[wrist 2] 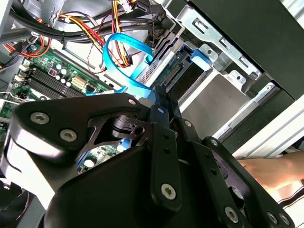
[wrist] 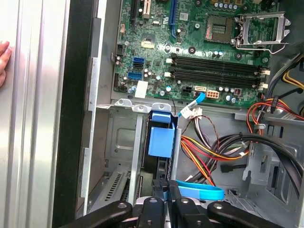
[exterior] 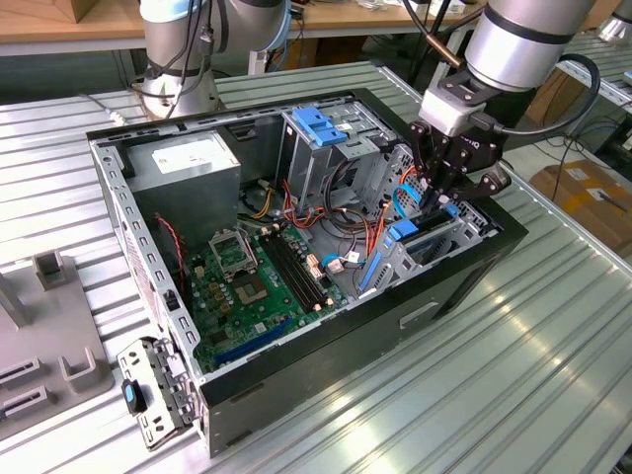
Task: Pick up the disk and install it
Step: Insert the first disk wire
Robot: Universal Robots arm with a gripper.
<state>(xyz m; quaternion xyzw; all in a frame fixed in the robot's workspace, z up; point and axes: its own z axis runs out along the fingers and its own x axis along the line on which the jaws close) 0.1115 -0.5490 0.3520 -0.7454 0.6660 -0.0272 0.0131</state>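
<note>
I see a ribbed metal table bearing the open computer case, with benches at 12 o'clock. The disk stands on edge in the bay at the case's 3 o'clock. The claw sits pinched together at the disk's top edge. A hand is cut off.

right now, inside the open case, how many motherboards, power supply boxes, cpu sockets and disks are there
motherboard: 1
power supply box: 1
cpu socket: 1
disk, in the drive bay at the gripper: 1
total: 4
</note>
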